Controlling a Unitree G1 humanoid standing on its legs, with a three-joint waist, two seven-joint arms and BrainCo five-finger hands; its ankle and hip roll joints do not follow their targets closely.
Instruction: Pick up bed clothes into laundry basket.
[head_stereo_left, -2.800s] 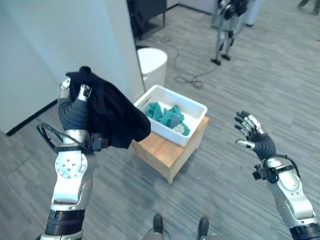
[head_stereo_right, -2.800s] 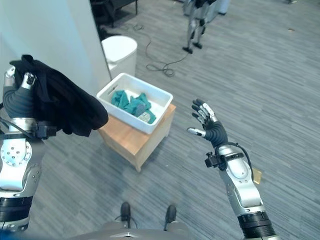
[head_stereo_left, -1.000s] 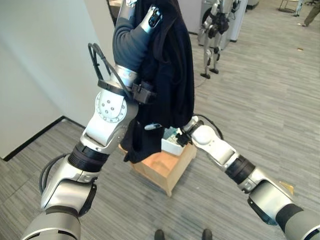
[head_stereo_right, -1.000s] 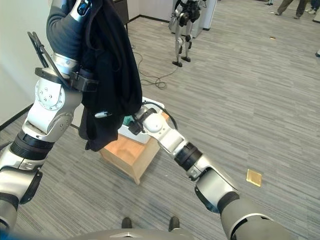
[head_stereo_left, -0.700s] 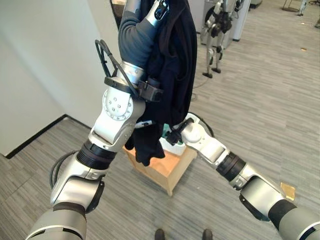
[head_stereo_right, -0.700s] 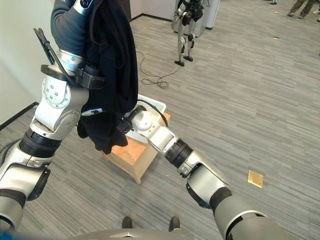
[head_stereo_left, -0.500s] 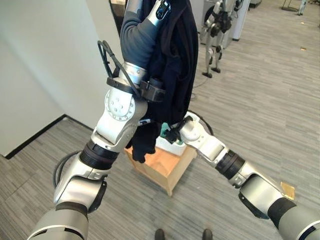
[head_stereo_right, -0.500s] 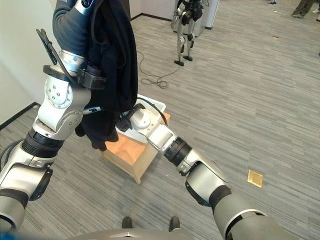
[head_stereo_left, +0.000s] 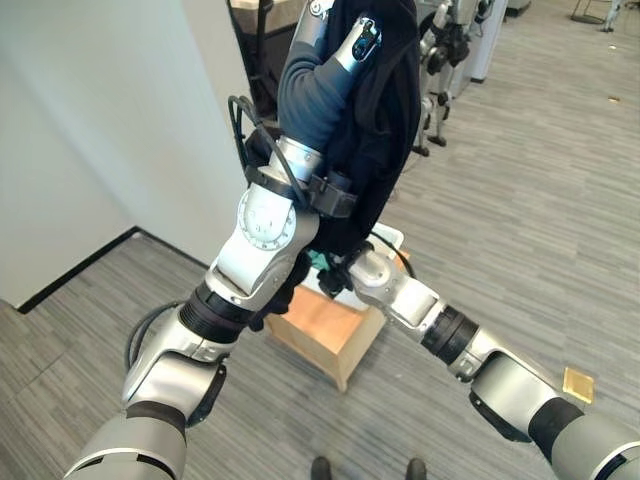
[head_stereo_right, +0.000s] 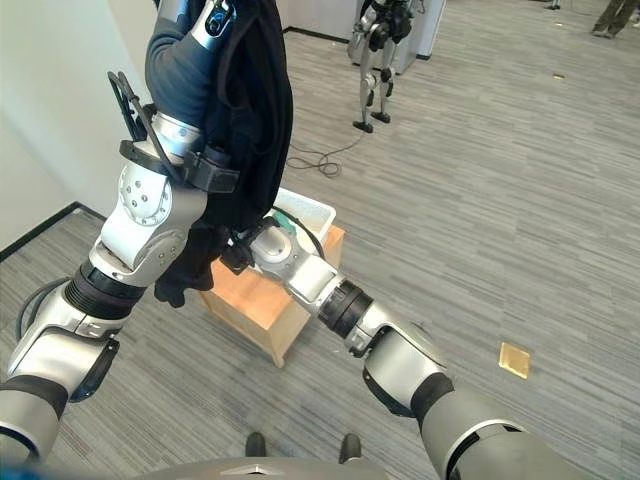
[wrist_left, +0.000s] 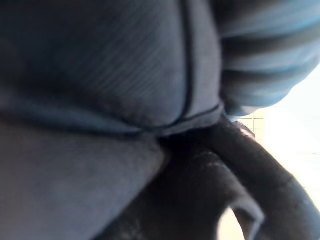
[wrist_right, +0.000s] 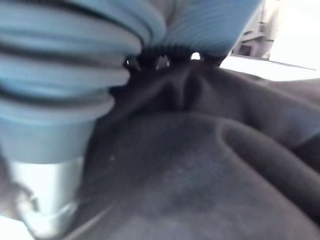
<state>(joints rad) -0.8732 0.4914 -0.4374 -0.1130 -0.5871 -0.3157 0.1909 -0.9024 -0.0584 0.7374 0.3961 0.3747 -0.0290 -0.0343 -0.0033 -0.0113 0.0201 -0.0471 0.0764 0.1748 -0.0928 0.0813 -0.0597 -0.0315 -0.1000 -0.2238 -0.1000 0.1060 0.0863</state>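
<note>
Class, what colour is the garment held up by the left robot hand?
Black. The garment hanging from the left robot hand shows best in the right eye view.

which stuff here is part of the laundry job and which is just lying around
Job: black garment draped over left hand; white basket holding teal cloth; wooden stand under it; right hand behind the garment.
Lying about: another robot; cable on floor.

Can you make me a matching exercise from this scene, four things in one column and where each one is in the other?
1. black garment
2. white basket
3. teal clothes
4. wooden stand

A. on the grey floor
B. inside the basket
C. draped over the raised left hand
D. on top of the stand

Pairs: 1-C, 2-D, 3-B, 4-A
</note>
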